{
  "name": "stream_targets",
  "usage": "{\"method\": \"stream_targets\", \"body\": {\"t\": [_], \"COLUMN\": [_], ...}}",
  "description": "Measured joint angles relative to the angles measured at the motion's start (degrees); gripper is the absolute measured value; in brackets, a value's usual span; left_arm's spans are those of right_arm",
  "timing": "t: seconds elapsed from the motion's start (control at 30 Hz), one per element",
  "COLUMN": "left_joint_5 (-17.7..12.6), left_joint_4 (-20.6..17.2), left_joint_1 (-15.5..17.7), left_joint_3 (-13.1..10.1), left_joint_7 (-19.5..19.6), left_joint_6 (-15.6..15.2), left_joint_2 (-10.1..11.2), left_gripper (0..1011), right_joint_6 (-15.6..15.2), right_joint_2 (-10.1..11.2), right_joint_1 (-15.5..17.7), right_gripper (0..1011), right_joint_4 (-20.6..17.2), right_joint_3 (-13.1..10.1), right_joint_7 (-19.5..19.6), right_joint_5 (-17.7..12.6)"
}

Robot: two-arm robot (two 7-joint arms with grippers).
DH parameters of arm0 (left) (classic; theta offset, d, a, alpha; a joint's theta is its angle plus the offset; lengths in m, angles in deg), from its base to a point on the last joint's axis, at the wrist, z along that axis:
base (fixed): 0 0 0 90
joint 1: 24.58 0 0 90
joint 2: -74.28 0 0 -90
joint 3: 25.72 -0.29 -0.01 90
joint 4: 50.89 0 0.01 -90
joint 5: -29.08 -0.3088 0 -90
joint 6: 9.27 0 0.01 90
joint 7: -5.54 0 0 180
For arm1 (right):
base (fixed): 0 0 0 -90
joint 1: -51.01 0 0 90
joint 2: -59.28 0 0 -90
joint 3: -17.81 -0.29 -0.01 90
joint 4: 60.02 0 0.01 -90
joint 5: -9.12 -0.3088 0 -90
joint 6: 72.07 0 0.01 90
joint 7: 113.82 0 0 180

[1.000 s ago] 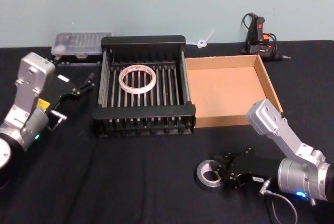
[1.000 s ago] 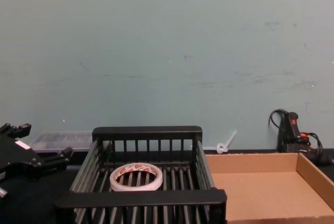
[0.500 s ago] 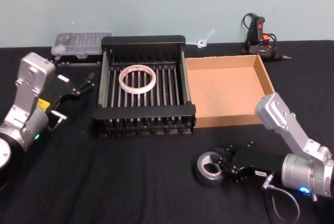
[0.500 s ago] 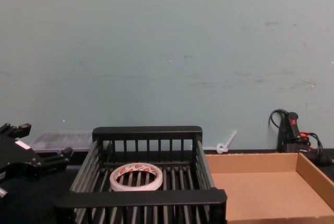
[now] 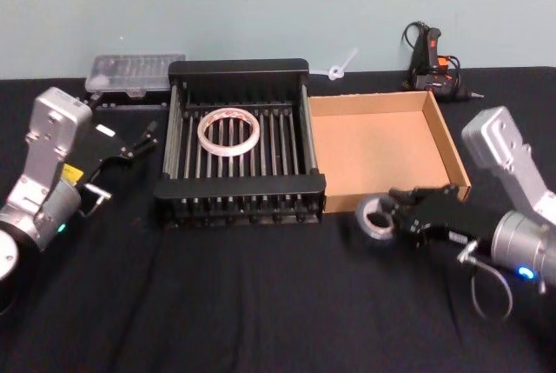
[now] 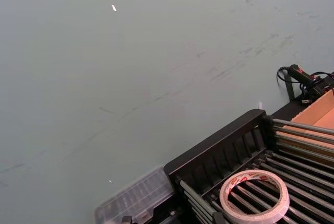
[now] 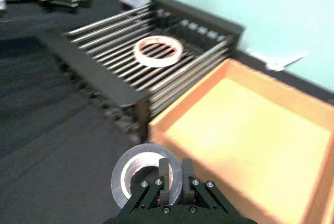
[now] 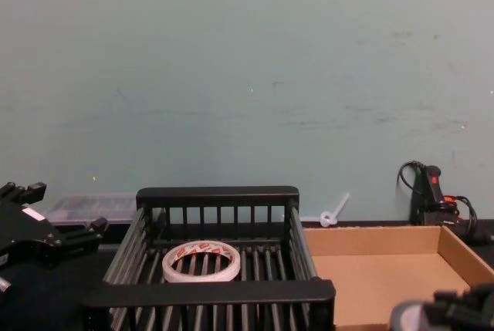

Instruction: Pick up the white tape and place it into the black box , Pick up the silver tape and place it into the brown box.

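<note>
Right now the right gripper's [image 7: 176, 181] two fingers [image 7: 165, 174] are pinching the wall of the silver tape [image 7: 136, 178] — one finger is sitting inside the centre hole, the other is pressing on the outer face — so the jaws are closing on the roll itself. In the head view the right gripper [image 5: 401, 218] is holding the silver tape [image 5: 377, 217] just at the near left corner of the brown box [image 5: 452, 143], close beside the box's near wall and to the right of the black box's [image 5: 238, 67] near right corner; whether the roll is touching the black tablecloth [image 5: 217, 303] or hanging just above it is not something I can tell. In the chest view the silver tape [image 8: 407, 318] is showing at the lower right with the dark gripper [image 8: 457, 308] beside it, in front of the brown box [image 8: 455, 250]. Farther left, the white tape [image 5: 228, 131] is lying flat on the barred bottom of the black box, toward its far half. The left gripper [image 5: 143, 142] is resting at the left of the black box with its fingers spread apart, gripping nothing. Behind, a clear plastic case [image 5: 135, 73] is lying at the far left, and a glue gun [image 5: 427, 56] is standing beyond the brown box's far right corner.
</note>
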Motion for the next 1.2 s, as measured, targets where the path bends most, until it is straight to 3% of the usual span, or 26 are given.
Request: {"method": "stream_targets", "body": {"t": [0.37, 0.9, 1.2], "left_joint_5": [0.0, 0.0, 0.0], "left_joint_4": [0.0, 0.0, 0.0], "left_joint_1": [0.0, 0.0, 0.0], "left_joint_3": [0.0, 0.0, 0.0], "left_joint_7": [0.0, 0.0, 0.0], "left_joint_6": [0.0, 0.0, 0.0], "left_joint_2": [0.0, 0.0, 0.0], "left_gripper": [1002, 1001, 1001], "right_joint_6": [1.1, 2.2, 2.6], "right_joint_2": [-3.0, -8.5, -10.2], "right_joint_1": [-4.9, -13.3, -15.5], "right_gripper": [150, 150, 150], "right_joint_4": [5.2, 17.0, 20.8], "right_joint_3": [-1.7, -0.8, -0.5], "right_joint_7": [1.7, 0.6, 0.0], "right_joint_5": [3.1, 6.9, 8.3]}}
